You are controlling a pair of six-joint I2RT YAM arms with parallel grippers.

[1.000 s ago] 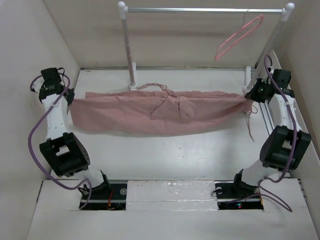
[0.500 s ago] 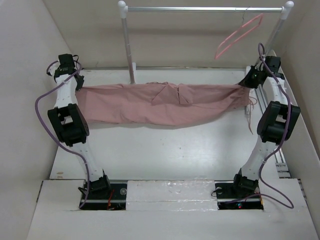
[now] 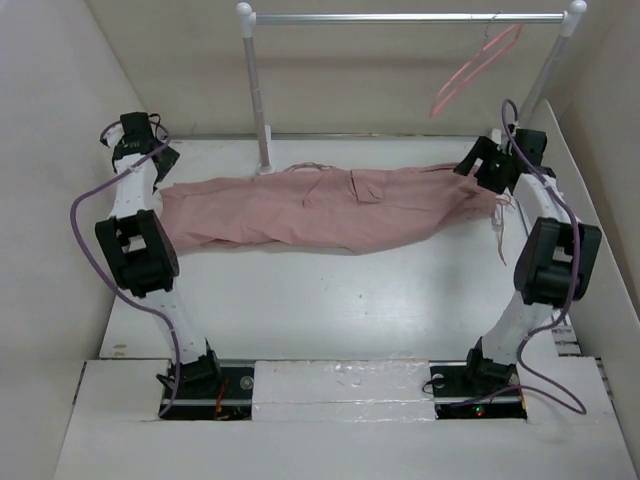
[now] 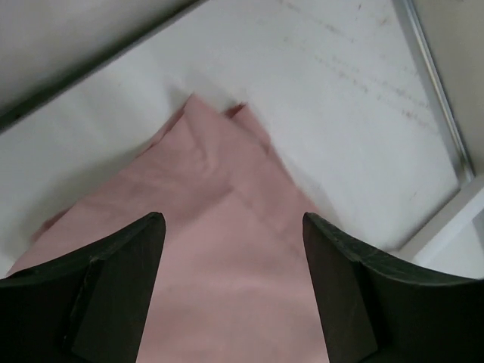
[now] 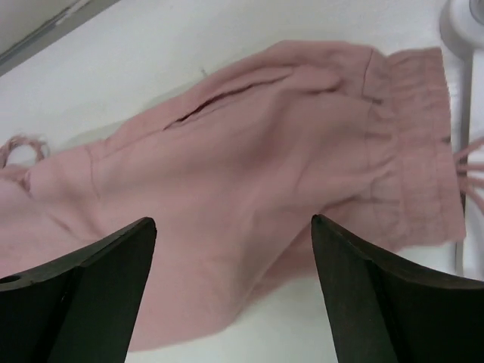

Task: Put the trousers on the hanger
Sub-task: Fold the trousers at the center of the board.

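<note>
The dusty-pink trousers (image 3: 330, 205) lie stretched left to right across the far half of the table, pocket side up. My left gripper (image 3: 160, 165) hangs open just above their left end, nothing between its fingers; in the left wrist view the trousers (image 4: 219, 174) lie flat under the left gripper (image 4: 233, 227). Over the waistband end my right gripper (image 3: 478, 165) is also open and empty, and the right wrist view shows the trousers (image 5: 265, 144) below the right gripper (image 5: 233, 227). The pink hanger (image 3: 475, 65) hangs tilted from the rail at the far right.
A white-and-metal garment rail (image 3: 400, 18) spans the back, its left post (image 3: 258, 100) standing just behind the trousers. The rail's right foot (image 5: 463, 23) and the drawstring (image 5: 473, 162) lie beside the waistband. White walls close in on both sides.
Both grippers have opened and let go of the trousers. The trousers, held taut between them before, now rest slack on the table. The right gripper shifted slightly left.
</note>
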